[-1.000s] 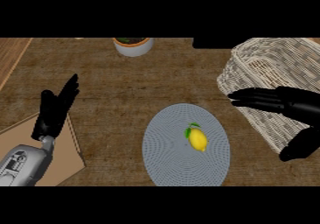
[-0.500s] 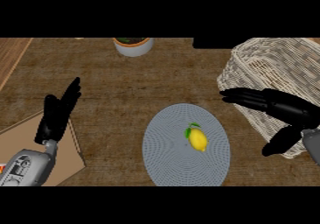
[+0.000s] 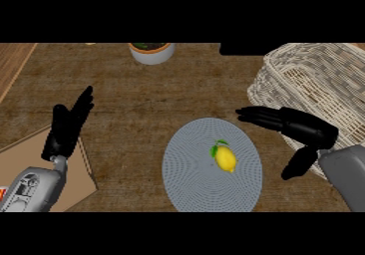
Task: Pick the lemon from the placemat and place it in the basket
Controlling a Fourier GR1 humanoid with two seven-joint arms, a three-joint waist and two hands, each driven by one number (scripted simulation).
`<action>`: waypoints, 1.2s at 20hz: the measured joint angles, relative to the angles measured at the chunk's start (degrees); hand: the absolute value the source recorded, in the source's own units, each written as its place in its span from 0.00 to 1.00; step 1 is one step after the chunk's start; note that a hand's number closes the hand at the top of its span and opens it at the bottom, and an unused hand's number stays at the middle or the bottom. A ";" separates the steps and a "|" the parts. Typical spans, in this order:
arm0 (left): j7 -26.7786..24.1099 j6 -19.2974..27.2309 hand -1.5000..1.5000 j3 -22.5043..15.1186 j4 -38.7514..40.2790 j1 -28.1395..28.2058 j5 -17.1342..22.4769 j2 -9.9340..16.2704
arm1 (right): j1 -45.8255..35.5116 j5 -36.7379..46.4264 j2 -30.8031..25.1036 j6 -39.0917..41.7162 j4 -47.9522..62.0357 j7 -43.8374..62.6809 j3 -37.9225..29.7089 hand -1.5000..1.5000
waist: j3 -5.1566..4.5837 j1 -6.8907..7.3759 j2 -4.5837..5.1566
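Note:
A yellow lemon [image 3: 226, 158] with a green leaf lies near the middle of the round grey placemat [image 3: 194, 182]. A pale wicker basket [image 3: 325, 89] stands at the right, behind the mat. My right hand [image 3: 301, 128] hovers open just right of the mat, fingers stretched left and thumb hanging down, a short way from the lemon and in front of the basket's near wall. My left hand [image 3: 66, 128] rests open at the left, fingers up, holding nothing.
A white pot with a plant [image 3: 151, 51] stands at the back centre. A brown board [image 3: 38, 169] lies under my left forearm at the lower left. A dark object [image 3: 244, 48] sits at the back, left of the basket.
My right hand has moved left and toward me, from over the basket's front to beside the placemat. The left hand shifted slightly. The lemon has not moved.

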 measured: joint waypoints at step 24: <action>0.68 -6.19 0.50 7.54 -1.27 0.90 -6.68 -4.41 | -1.14 15.57 14.31 -5.24 11.97 -5.18 -0.89 0.00 | 0.00 -0.12 -0.04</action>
